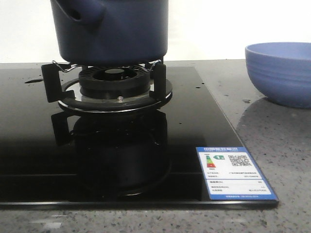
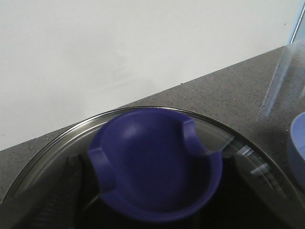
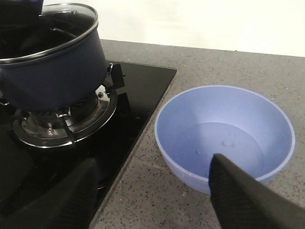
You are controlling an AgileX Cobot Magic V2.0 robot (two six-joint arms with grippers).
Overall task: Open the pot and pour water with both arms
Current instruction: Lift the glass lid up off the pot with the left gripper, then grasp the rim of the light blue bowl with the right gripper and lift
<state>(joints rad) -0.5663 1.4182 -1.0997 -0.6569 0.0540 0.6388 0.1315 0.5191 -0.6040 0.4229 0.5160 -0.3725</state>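
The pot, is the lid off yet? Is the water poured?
Not yet. The glass lid sits on the pot, which rests on the burner. The left hand is right over the knob; the right hand is open near the bowl. Lifting and pouring remain.

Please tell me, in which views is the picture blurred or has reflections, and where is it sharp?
Front view: the pot and burner are mirrored in the glossy black cooktop, and the label print is too small to read. Left wrist view: the blue lid knob is soft and out of focus, with glare streaks on the glass lid. Right wrist view: sharpest; the bowl is evenly lit.
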